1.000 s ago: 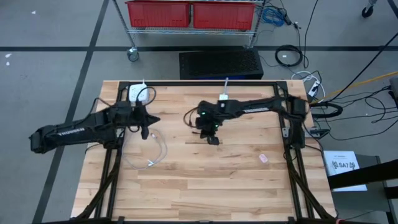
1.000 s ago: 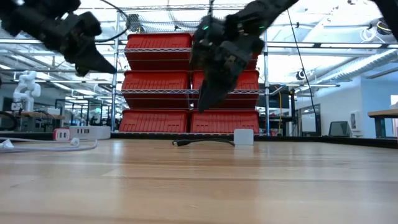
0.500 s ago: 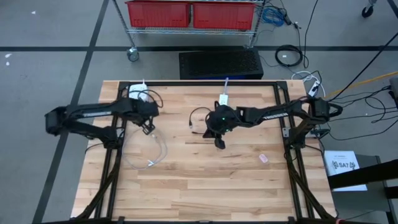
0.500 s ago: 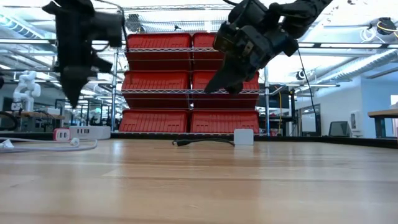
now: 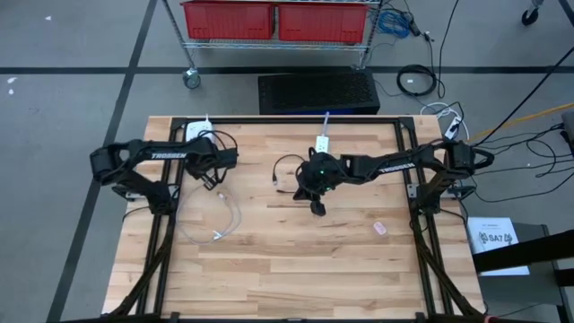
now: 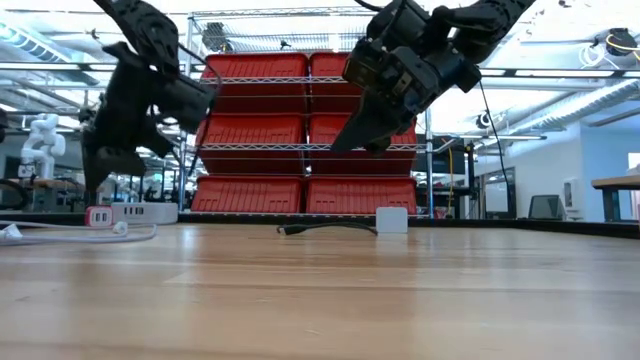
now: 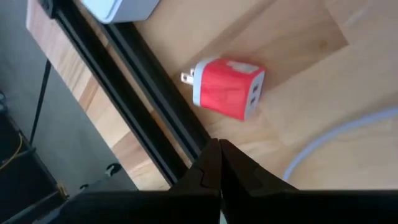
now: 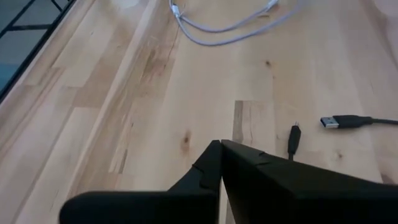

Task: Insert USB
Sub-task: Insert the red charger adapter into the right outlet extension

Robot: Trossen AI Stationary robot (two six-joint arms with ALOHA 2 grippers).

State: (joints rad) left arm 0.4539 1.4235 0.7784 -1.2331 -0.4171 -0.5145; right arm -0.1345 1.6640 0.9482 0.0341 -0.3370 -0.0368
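Both of your fingers are hanging shut, holding nothing.
Left fingers (image 7: 219, 163) are hovering by the charger (image 7: 226, 88) at worktop's (image 5: 296, 251) 11 o'clock; right fingers (image 8: 221, 163) are hovering near the plug (image 8: 339, 121) at centre.

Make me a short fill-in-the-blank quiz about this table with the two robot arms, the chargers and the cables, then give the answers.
1. The plug-in charger lying by the table's black frame rail is coloured ____.
2. The fingers of the left gripper are ____.
3. The cable with the bare USB plug in the right wrist view is coloured ____.
4. The bins on the rack behind the table are ____.

Missing words: red; shut; black; red
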